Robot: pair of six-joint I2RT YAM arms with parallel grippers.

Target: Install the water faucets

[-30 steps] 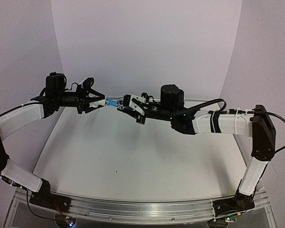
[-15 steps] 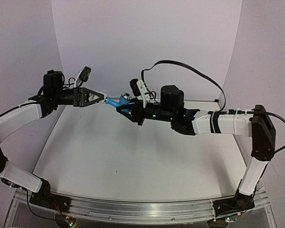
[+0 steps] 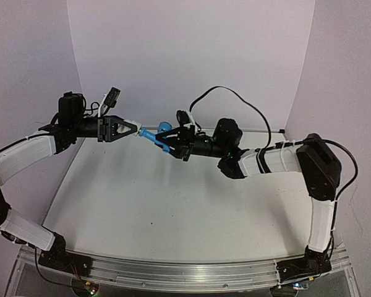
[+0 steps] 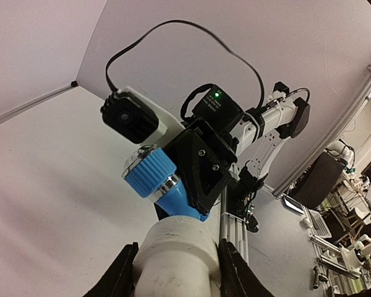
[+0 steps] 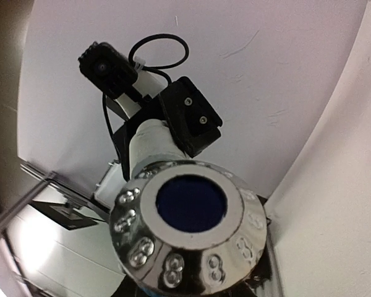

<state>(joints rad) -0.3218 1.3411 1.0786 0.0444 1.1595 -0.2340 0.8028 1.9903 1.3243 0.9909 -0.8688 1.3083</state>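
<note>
My left gripper [image 3: 131,129] is shut on the white fitting [image 3: 136,129] and holds it in the air above the back of the table. My right gripper [image 3: 168,143] is shut on the light-blue tap body [image 3: 153,135], whose ribbed knob [image 3: 165,127] points up. The tap's end meets the fitting's end. In the left wrist view the fitting [image 4: 179,247] sits between my black fingers [image 4: 127,272], with the tap [image 4: 170,199] joined to its far end. In the right wrist view the knob's chrome cap [image 5: 191,232] fills the foreground and hides my fingers; the fitting [image 5: 149,141] lies behind it.
The white table surface [image 3: 173,204] lies below both grippers, with white walls [image 3: 191,55] behind and at the sides. The right arm's black cable [image 3: 235,99] loops up above its wrist. A metal rail [image 3: 185,272] runs along the near edge.
The right wrist has rolled, turning the tap so that its knob points up. The right elbow has swung and its cable loop has shifted. The left wrist rolled early on, then held still.
</note>
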